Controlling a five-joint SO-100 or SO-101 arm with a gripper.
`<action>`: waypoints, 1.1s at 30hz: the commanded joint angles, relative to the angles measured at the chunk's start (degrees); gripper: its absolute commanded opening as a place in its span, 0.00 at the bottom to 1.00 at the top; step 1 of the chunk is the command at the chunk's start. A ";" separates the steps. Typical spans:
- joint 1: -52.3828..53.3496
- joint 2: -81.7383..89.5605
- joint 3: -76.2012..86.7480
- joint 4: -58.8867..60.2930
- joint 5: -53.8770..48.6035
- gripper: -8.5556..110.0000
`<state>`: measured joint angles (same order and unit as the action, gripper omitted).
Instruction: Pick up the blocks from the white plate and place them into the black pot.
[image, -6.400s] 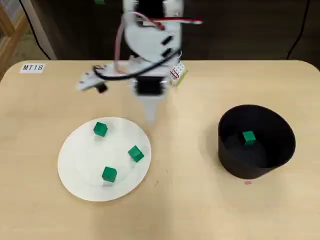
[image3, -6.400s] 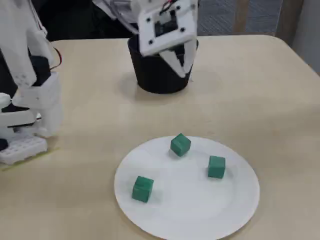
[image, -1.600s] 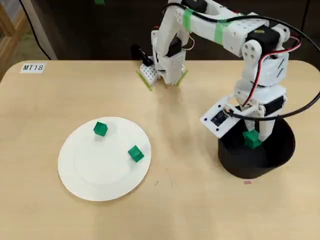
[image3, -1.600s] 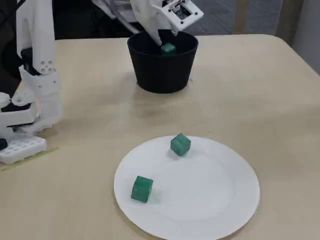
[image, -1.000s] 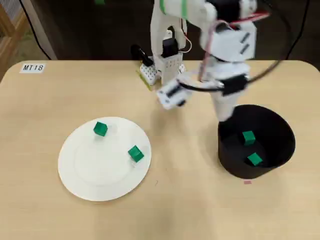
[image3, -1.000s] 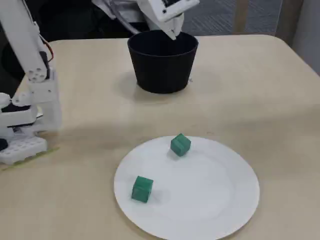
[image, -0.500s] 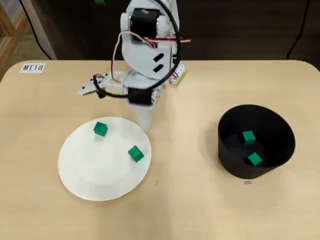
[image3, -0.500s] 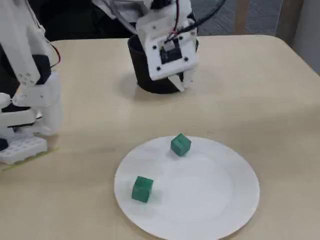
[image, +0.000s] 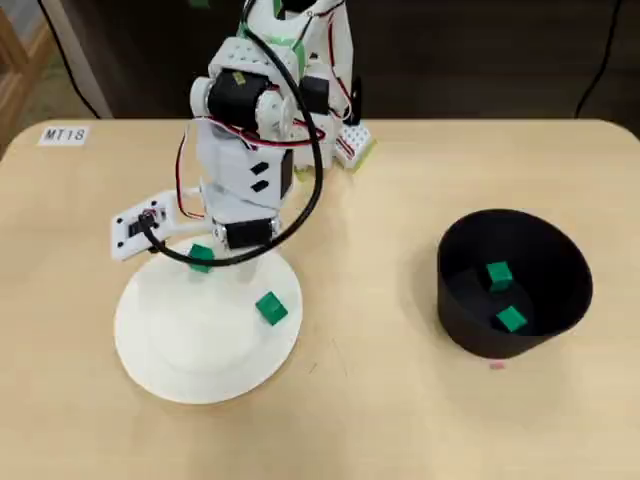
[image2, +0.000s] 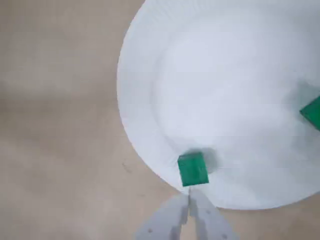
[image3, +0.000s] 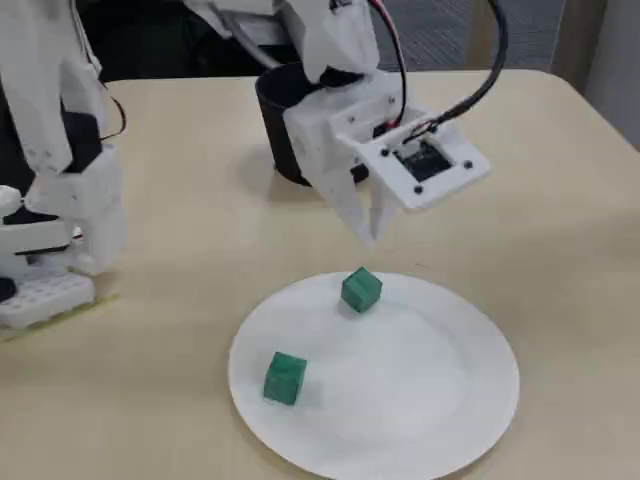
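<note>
Pale wood counter fills every view, with a dark backdrop beyond its far edge. Nearest in the fixed view sits the white plate, now carrying only two green blocks: one near its front-left, one at its far rim. A few seconds ago it held three. Just above that far block hang the jaws, pressed together and empty, having swung back from the black pot. Two blocks now lie in the pot, so the job looks about half done. The overhead view half hides one plate block under the arm, and the wrist view crops the same one at its right edge.
</note>
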<state>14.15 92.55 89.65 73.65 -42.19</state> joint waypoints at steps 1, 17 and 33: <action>-3.52 0.53 1.58 -1.41 -2.11 0.05; -1.58 8.00 21.27 -13.71 -2.55 0.26; 0.62 6.06 22.59 -17.23 -1.85 0.31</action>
<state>14.50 98.44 112.50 57.13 -44.47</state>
